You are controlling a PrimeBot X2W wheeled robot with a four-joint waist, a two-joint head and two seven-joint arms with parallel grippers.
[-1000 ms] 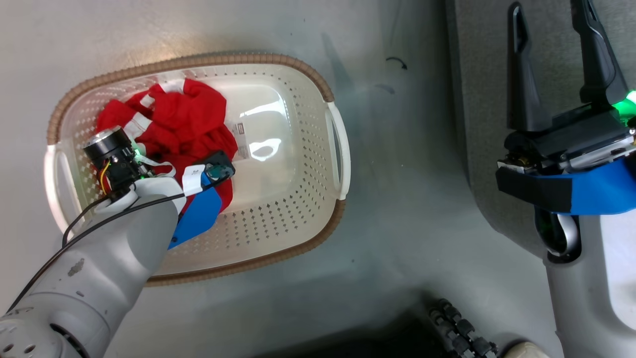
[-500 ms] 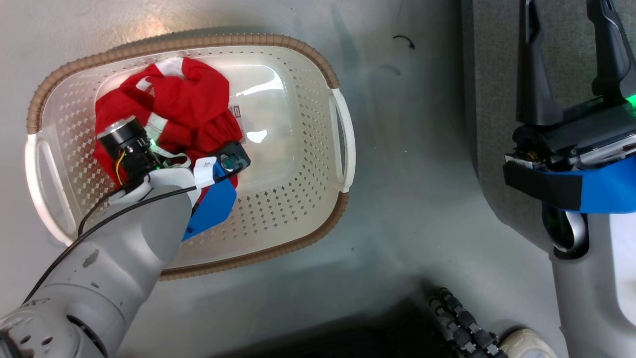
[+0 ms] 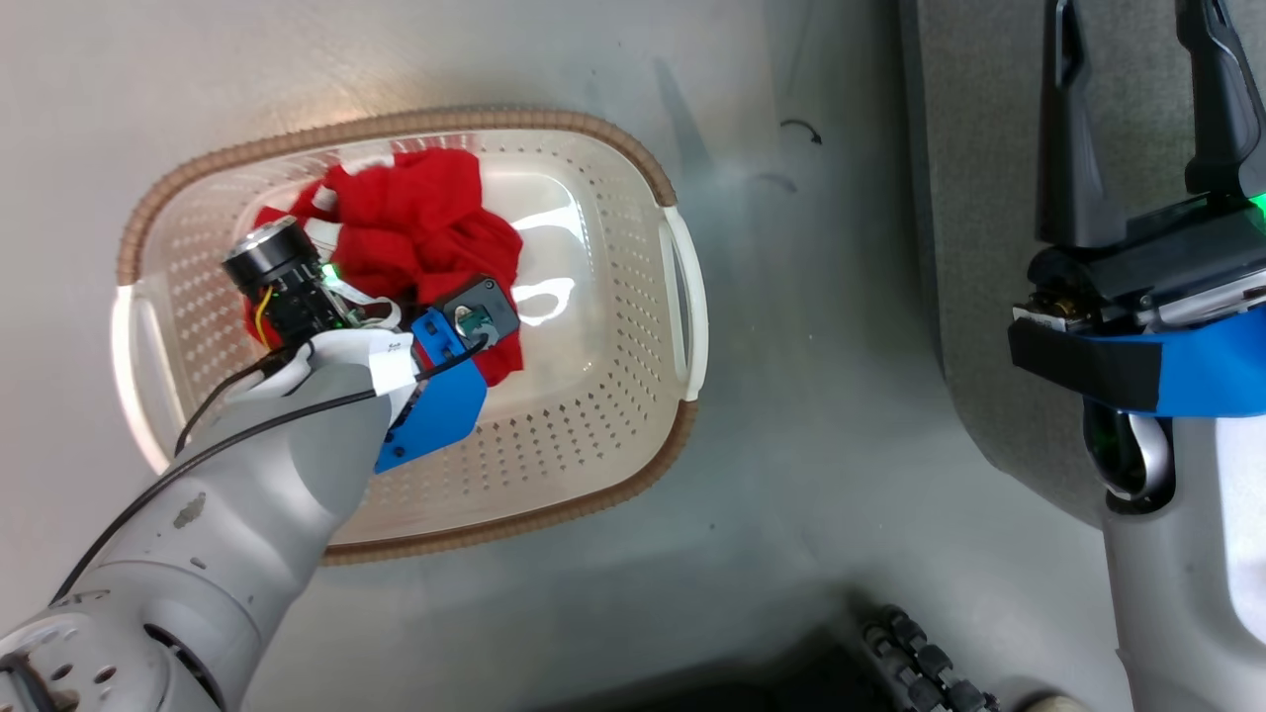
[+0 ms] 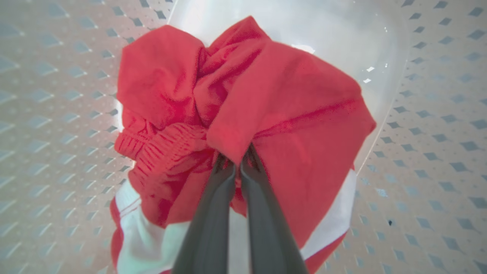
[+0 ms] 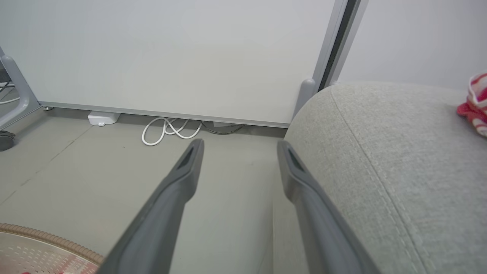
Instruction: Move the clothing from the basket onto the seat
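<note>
the pale grey floor takes up most of the head view. the large light grey fabric-upholstered seat, rounded at its edge, runs down the 3 o'clock side of that view.

the cream-white plastic laundry basket, with perforated sides and a brown woven-look rim, stands on the floor toward 9 o'clock, apart from the seat. the bright red soft clothing with white trim lies bunched inside the basket, toward its 11 o'clock part. the glossy basket bottom is bare at 3 o'clock of the heap.

the pale left arm reaches into the basket from 7 o'clock. in the left wrist view the left tool has its two dark fingers pressed close together. their tips are buried under a fold of the red fabric, so it is clamped on the clothing. white bands of the garment show at 6 o'clock of that view.

the right tool sits at 2 o'clock of the head view, over the seat's edge. its fingers point to 12 o'clock, spread wide, with nothing between them.

in the right wrist view a small red-and-white striped fabric rests on the seat at the 3 o'clock edge. a looped white cable lies on the floor by the wall at 9 o'clock.
</note>
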